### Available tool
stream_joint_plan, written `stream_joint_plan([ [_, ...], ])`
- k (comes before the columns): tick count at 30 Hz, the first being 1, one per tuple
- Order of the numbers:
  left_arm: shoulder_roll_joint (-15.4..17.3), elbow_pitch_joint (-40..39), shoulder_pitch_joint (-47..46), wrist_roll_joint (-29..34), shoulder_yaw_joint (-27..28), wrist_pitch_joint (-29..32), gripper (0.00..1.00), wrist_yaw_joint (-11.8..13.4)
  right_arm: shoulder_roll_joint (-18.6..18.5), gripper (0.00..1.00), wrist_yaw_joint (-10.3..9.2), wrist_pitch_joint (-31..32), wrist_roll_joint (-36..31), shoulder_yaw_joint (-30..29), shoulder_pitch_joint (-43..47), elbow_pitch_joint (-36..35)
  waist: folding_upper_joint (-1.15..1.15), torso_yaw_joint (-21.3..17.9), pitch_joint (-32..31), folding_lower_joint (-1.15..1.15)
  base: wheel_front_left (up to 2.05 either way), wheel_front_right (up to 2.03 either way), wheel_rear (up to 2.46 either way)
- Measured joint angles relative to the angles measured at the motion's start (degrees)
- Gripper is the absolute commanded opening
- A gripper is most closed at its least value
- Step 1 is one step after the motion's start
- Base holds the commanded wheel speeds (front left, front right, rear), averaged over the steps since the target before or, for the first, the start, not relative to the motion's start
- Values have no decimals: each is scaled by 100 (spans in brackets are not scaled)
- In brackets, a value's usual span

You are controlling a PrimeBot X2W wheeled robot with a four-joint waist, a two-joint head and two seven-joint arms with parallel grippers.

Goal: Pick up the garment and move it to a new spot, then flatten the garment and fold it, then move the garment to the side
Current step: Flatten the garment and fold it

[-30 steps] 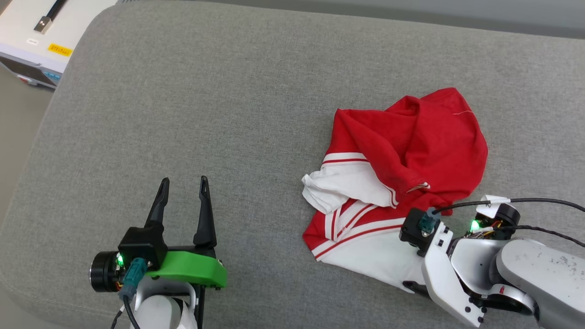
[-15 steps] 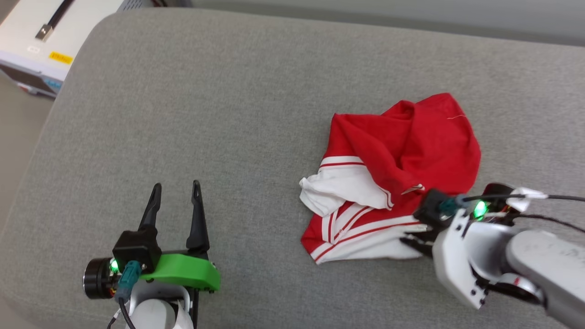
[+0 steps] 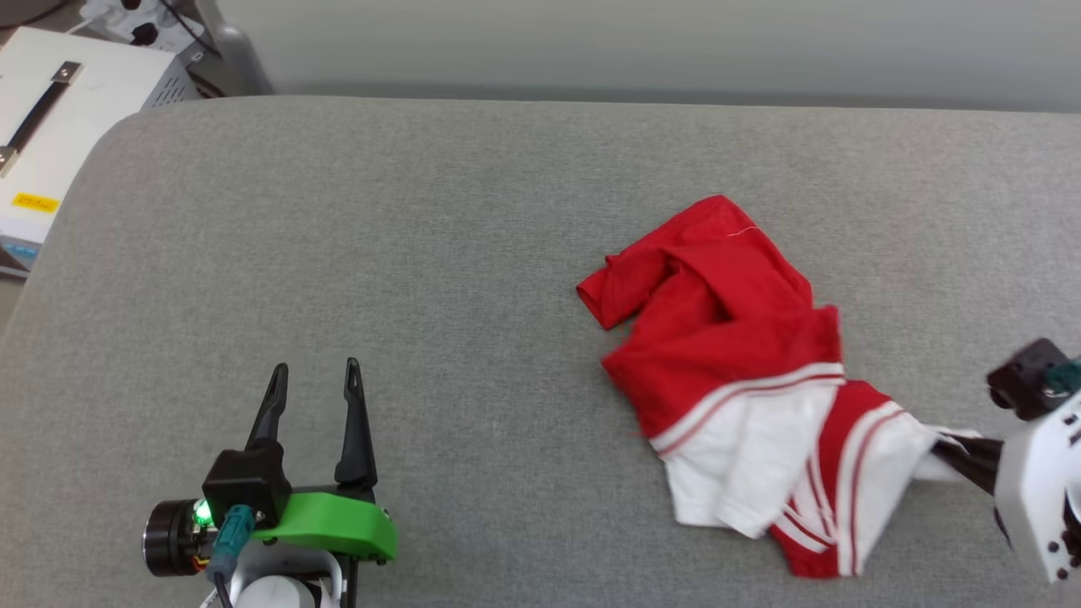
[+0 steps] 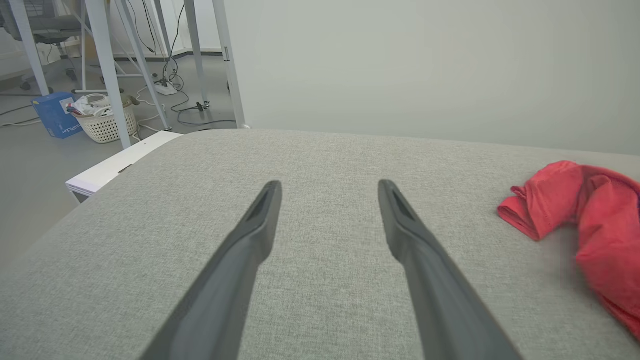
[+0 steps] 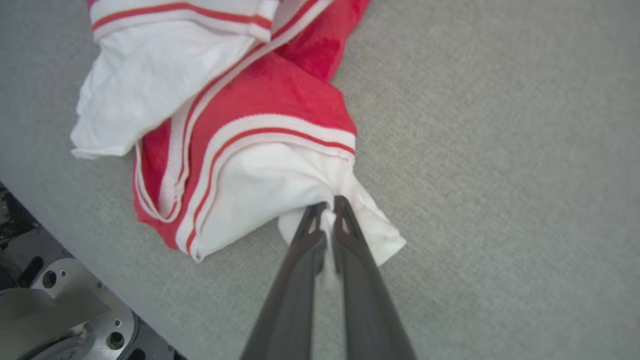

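Note:
The garment (image 3: 735,346), a red shirt with white sleeves and red-and-white striped trim, lies crumpled and stretched out on the grey cushion (image 3: 439,253), right of centre in the head view. My right gripper (image 3: 946,447) is shut on the white sleeve (image 5: 260,195) at the garment's near right end; in the right wrist view the fingers (image 5: 350,235) pinch white cloth between them. My left gripper (image 3: 314,380) rests open at the lower left with nothing between its fingers, well away from the garment (image 4: 595,215). No print shows on the shirt.
A white equipment box (image 3: 51,143) with a black handle stands off the cushion's far left corner. A grey wall runs behind the cushion. In the left wrist view, table legs, cables, a basket (image 4: 105,120) and a blue box (image 4: 55,112) sit on the floor beyond.
My right gripper has shut on the white sleeve and pulled it right, dragging the garment out longer. The head view has tilted up. The left gripper has stayed open in place.

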Motion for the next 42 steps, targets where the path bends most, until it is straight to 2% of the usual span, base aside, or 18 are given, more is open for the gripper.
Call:
stream_joint_plan([
  [4,0,2,-10,7,-53,0,100,-44,83,0,0,0,96,-296,483,713,0,-51,38,0,0,0,0],
  [10,0,29,-29,12,-107,0,100,-93,678,0,0,-71,219,-480,756,1823,0,55,135,0,0,0,0],
  [12,0,58,-29,46,-102,0,100,-100,803,0,3,-314,223,-557,759,2082,0,87,130,0,0,0,0],
  [13,0,70,-28,52,-93,0,100,-101,881,43,4,-454,223,-600,767,2169,0,93,115,0,0,0,0],
  [14,0,77,-26,54,-80,0,100,-101,945,100,4,-608,225,-669,772,2225,0,92,100,0,0,0,0],
  [20,0,12,20,111,19,0,100,-140,1245,100,1,-1756,52,-1185,809,2217,0,30,-94,0,0,0,0],
  [27,3,-164,65,202,23,0,100,-242,1355,100,1,-2548,-476,-2163,1147,1897,0,-100,-277,0,0,0,0],
  [32,147,-303,-304,270,-60,0,100,-538,1936,100,-2,-2921,-1187,-3084,1376,1445,0,-198,-292,0,0,0,0],
  [35,356,-288,-803,268,-296,-1,100,-728,2324,100,-2,-2887,-1613,-3407,1528,1133,0,-244,-235,0,0,0,0],
  [38,634,-143,-1372,180,-743,14,100,-816,2621,100,-2,-2762,-1934,-3689,1652,857,0,-293,-168,0,0,0,0],
  [42,1121,-112,-2304,-482,-1811,557,100,-848,2881,100,-2,-2619,-2258,-3938,1737,505,0,-367,-62,0,0,0,0],
])
